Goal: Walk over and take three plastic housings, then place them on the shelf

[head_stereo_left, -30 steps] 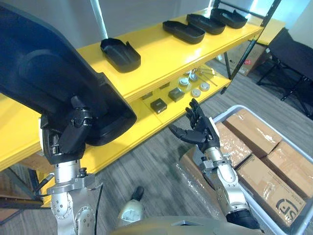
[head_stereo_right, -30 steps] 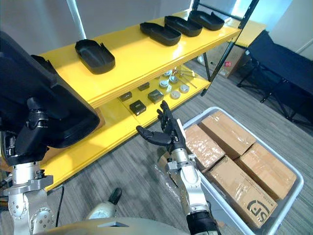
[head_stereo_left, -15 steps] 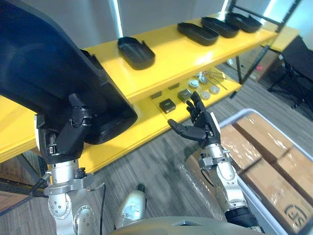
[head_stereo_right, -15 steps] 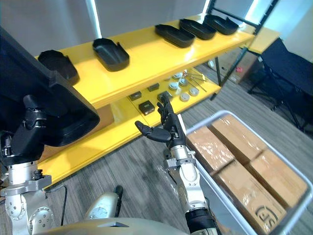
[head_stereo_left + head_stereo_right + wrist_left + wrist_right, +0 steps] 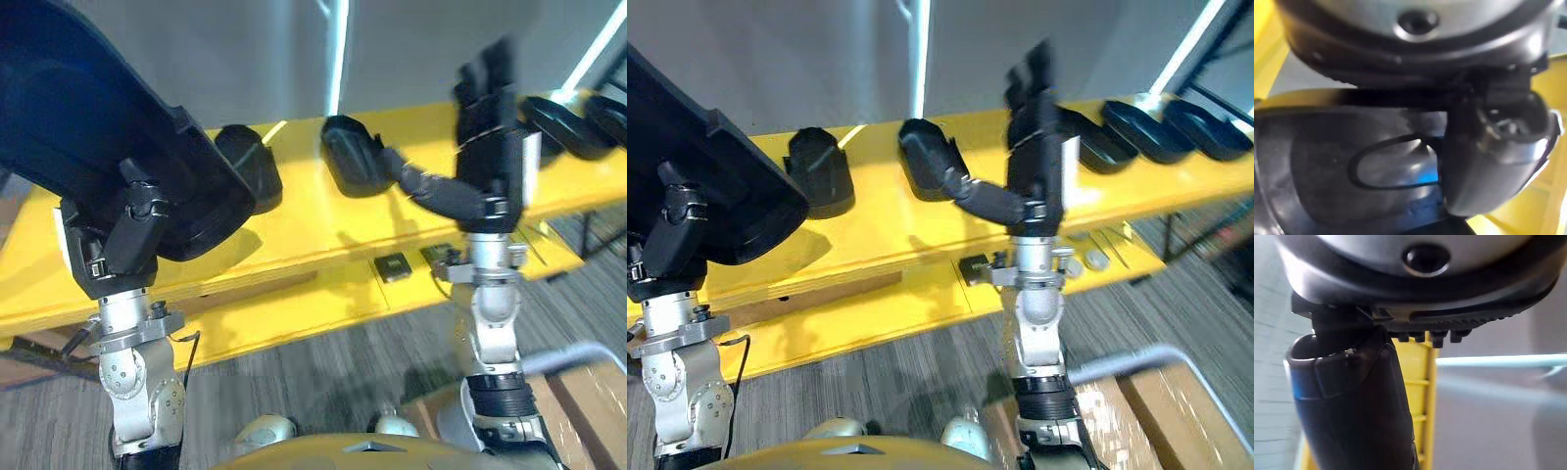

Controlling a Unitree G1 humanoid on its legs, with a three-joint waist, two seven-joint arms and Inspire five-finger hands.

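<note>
My left hand (image 5: 122, 245) is shut on a large black plastic housing (image 5: 88, 147), held up at the left in front of the yellow shelf (image 5: 294, 240); its wrist view shows the thumb (image 5: 1498, 152) lying over the housing's dark hollow (image 5: 1352, 166). My right hand (image 5: 490, 157) is raised high with straight fingers, open and holding nothing, in front of the shelf's top board. On that board stand two black housings (image 5: 250, 162) (image 5: 353, 152) near the middle and further ones (image 5: 1156, 127) along the right end.
The shelf's lower board carries small dark blocks (image 5: 394, 266) and round metal parts (image 5: 1097, 259). A grey wall (image 5: 245, 59) rises behind the shelf. A crate rim (image 5: 1136, 357) with cardboard boxes (image 5: 588, 392) sits at the lower right on the grey floor.
The whole picture has shifted as the camera turned towards the shelf. My right hand has risen from waist height to above the top board. The left hand still holds the housing.
</note>
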